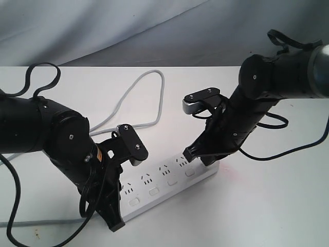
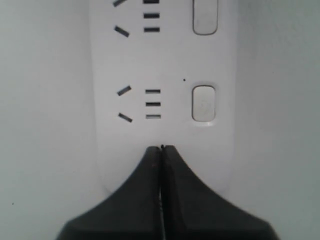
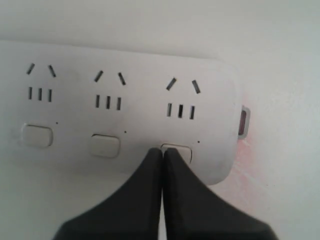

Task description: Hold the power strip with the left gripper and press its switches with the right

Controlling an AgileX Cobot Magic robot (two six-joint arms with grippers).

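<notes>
Table: a flat white table [image 1: 277, 206] carries everything.
Left gripper: on the bulky black arm with the orange-yellow sticker. The left gripper [image 1: 115, 222] has its long black fingers [image 2: 140, 195] closed flat together with nothing between them. The tips bear down on one end of the strip (pinning it, not clasping it).
Right gripper: on the black arm with the silver-grey bracket. The right gripper [image 1: 195, 153] is likewise closed to a single point and holds nothing.
Power strip: the long white rounded plastic power strip [image 1: 169, 177] lies flat. Its long axis runs diagonally from the left gripper to the right gripper.
Cable: a grey cable [image 1: 154, 98] loops behind it.
Switches: small white rounded-rectangle switches [image 1: 153, 191] sit in a row, one by each outlet.
End switch: the end switch [image 3: 179, 149] lies under the right tips, apparently touching them. The remaining switches lie along the axis toward the left gripper.
</notes>
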